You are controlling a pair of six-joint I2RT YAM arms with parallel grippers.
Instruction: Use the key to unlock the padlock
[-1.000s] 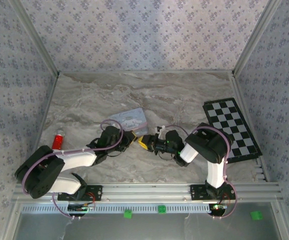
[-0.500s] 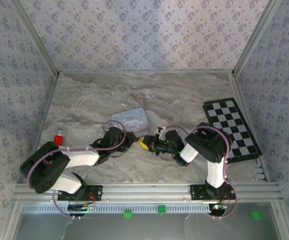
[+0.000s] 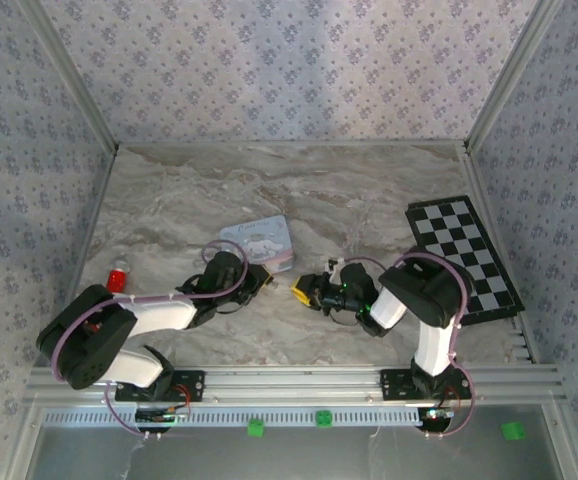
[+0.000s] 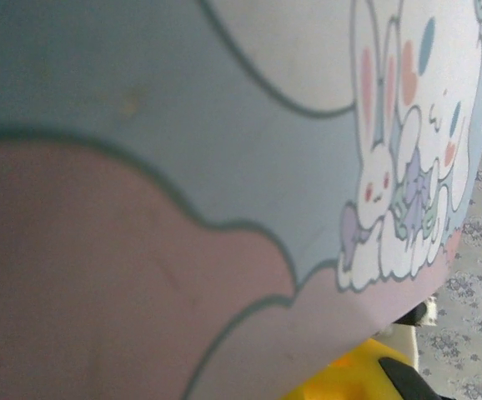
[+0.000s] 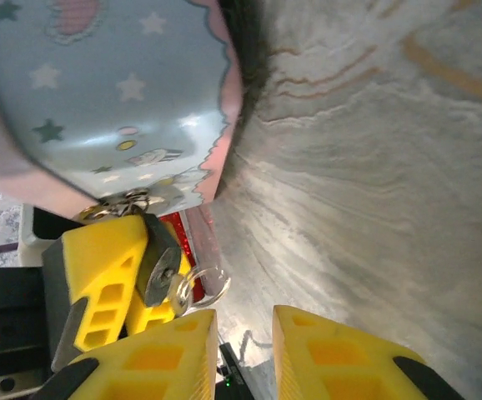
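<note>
Boxed in by patterned walls (image 3: 269,70) at left, back and right of the marbled surface (image 3: 219,190); closed off at the near edge by a metal rail (image 3: 299,378). Plenty of bare room across the far half and the left middle. Less room along the right edge, taken up by a chessboard (image 3: 464,260) lying flat along that side. Near the left wall, a small red thing (image 3: 117,277).

Crowded at centre front, with the left arm (image 3: 159,318) and right arm (image 3: 419,290) reaching toward each other. Just beyond the left arm's tip, a pale blue tin (image 3: 261,243) with a cartoon rabbit on the lid; shut at the lid, so cannot tell the contents.

Holding the padlock (image 5: 163,265) clamped between the left fingers (image 5: 103,267), right beside the tin's rim, with a thin metal loop (image 5: 201,287) at its side. Facing it with the right fingers (image 5: 333,350), spread apart and gripping nothing, near the padlock but not touching.
</note>
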